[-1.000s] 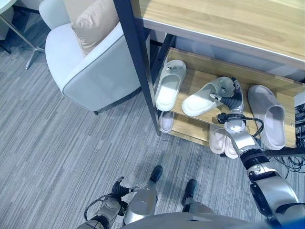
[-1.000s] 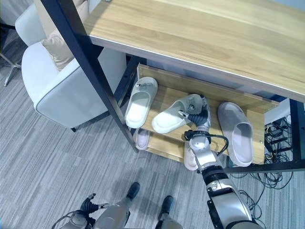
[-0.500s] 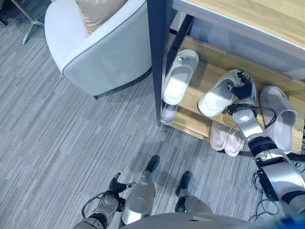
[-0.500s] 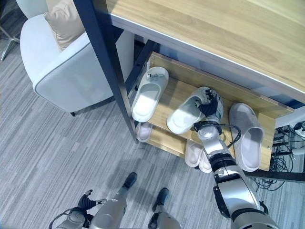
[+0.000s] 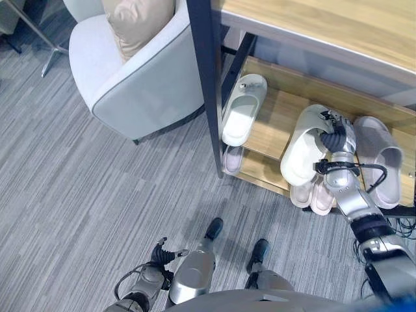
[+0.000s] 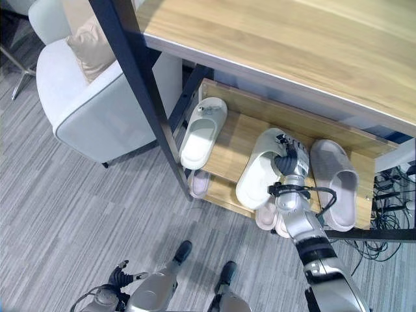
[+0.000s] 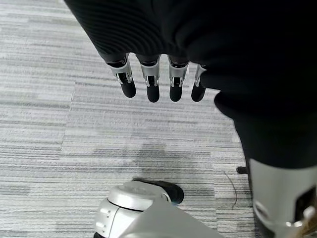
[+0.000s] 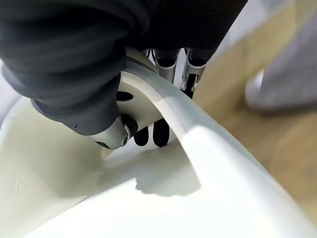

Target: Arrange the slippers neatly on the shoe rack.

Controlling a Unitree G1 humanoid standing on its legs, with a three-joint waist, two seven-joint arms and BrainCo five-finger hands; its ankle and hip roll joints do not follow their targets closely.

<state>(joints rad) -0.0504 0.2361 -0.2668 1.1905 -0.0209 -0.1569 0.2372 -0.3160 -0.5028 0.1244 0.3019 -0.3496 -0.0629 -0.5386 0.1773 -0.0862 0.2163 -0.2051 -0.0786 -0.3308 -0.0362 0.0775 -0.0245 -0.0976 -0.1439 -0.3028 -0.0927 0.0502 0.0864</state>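
My right hand (image 5: 335, 138) is shut on a white slipper (image 5: 299, 147), its thumb under the slipper's strap (image 8: 208, 139) and its fingers over the top. The slipper lies lengthwise on the upper wooden shelf of the shoe rack (image 5: 272, 123), its heel over the front edge. Close to its right lies a grey slipper (image 5: 378, 160). A second white slipper (image 5: 242, 108) lies at the shelf's left end, by the dark post. My left hand (image 5: 160, 255) hangs low over the carpet, its fingers (image 7: 152, 85) straight and holding nothing.
Pale pink slippers (image 5: 312, 195) sit on the lower shelf, with another (image 5: 230, 160) at its left end. A wooden tabletop (image 5: 325, 26) overhangs the rack, on a dark metal post (image 5: 207, 84). A white armchair (image 5: 140, 75) with a beige cushion stands left of the rack.
My right hand has swung the white slipper from a slant to lengthwise and moved it right, next to the grey slipper. The camera has shifted too.
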